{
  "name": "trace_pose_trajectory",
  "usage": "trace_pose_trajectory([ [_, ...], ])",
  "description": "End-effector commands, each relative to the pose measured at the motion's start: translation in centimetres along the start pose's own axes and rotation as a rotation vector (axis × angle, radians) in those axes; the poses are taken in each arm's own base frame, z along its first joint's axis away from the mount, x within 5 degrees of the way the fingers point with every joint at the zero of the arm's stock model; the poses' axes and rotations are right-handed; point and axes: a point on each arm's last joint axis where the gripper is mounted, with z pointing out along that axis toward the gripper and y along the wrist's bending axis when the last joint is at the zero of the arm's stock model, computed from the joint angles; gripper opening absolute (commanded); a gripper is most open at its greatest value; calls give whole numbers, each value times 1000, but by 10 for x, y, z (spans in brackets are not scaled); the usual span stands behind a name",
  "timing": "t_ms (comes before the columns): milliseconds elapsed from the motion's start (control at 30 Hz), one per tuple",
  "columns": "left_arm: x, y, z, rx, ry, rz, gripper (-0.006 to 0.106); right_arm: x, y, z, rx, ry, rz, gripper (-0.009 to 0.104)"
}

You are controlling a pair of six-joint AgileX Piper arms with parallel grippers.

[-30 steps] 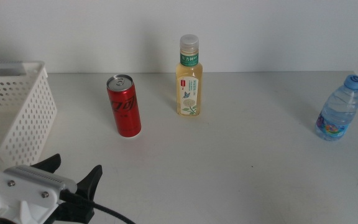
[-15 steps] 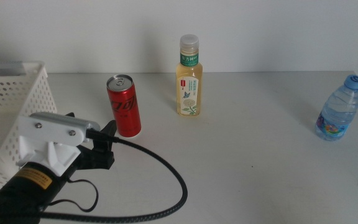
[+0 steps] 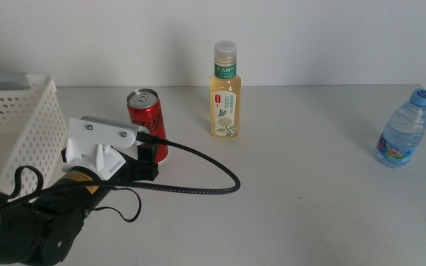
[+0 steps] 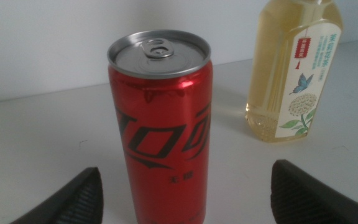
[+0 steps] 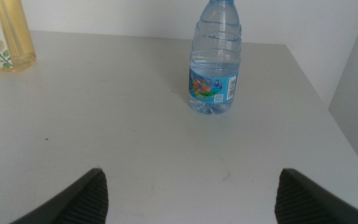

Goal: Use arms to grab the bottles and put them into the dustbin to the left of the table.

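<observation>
A red soda can [image 3: 146, 111] with a silver top stands upright on the grey table [image 3: 294, 192]. My left gripper [image 3: 148, 153] has come in from the left and is right by the can. In the left wrist view the can [image 4: 160, 124] stands between my two wide-open jaws, untouched. A pale-yellow tea bottle [image 3: 225, 92] stands to the can's right, also in the left wrist view [image 4: 294, 68]. A small blue-capped water bottle [image 3: 403, 129] stands at the far right. The right wrist view shows it [image 5: 215, 59] ahead of my open right gripper [image 5: 191, 186].
The white perforated dustbin [image 3: 13, 125] stands at the table's left edge, beside my left arm. A black cable [image 3: 198, 174] loops from the left arm across the table in front of the can. A white wall runs behind the table.
My left arm has moved from the bottom-left corner forward and right, up to the red can. The bottles and the dustbin have not moved.
</observation>
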Motion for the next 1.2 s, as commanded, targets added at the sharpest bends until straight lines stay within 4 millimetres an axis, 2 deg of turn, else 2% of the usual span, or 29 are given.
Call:
trace_pose_trajectory([
  [0, -21, 4, 8, 30, -128, -29, 91, -10, -1, -3, 15, -101, -14, 78],
  [233, -19, 17, 30, 66, -122, -28, 91, -10, -1, -3, 15, -101, -14, 78],
  [667, -9, 19, 71, 78, -114, -69, 91, -10, -1, -3, 15, -101, -14, 78],
  [1167, 4, 21, 95, 71, -177, -85, 89, -10, -1, -3, 15, -101, -14, 78],
])
